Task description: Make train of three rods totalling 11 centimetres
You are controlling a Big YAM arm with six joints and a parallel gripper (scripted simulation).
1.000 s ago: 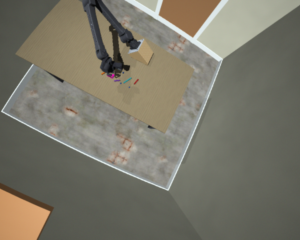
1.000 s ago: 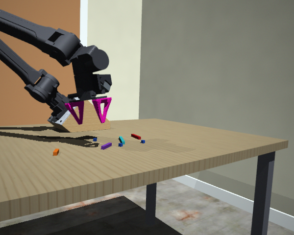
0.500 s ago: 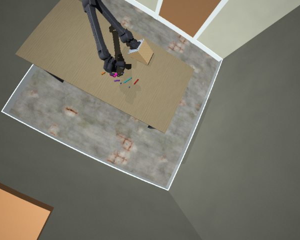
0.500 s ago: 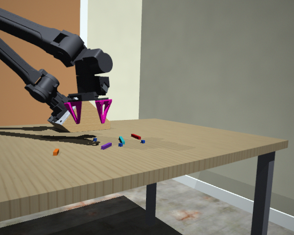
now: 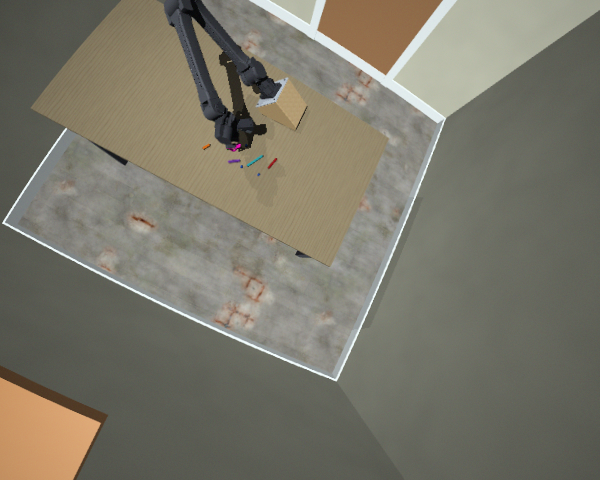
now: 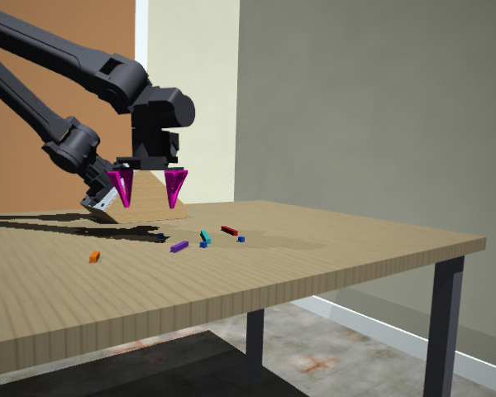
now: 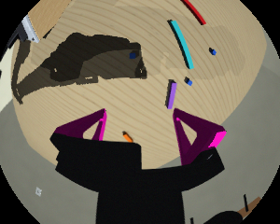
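My gripper point(image 6: 148, 188) hangs open and empty above the table, its magenta fingers wide apart; it also shows in the wrist view point(image 7: 140, 127) and in the overhead view point(image 5: 235, 147). Below it lie a purple rod point(image 6: 178, 246), a turquoise rod point(image 6: 205, 236), a red rod point(image 6: 229, 231) and an orange rod point(image 6: 94, 256). Three small blue rods lie among them: one by the arm's shadow point(image 6: 159, 236), one beside the turquoise rod point(image 6: 202, 244), one near the red rod point(image 6: 240, 239). In the wrist view the purple rod point(image 7: 172, 95) lies just ahead of the right finger, with the turquoise rod point(image 7: 181, 44) and the red rod point(image 7: 194, 10) farther off. All rods lie apart.
A wooden wedge block point(image 6: 148, 200) with a second arm's gripper resting at it stands behind the gripper. The table's right edge point(image 6: 474, 243) lies well away from the rods.
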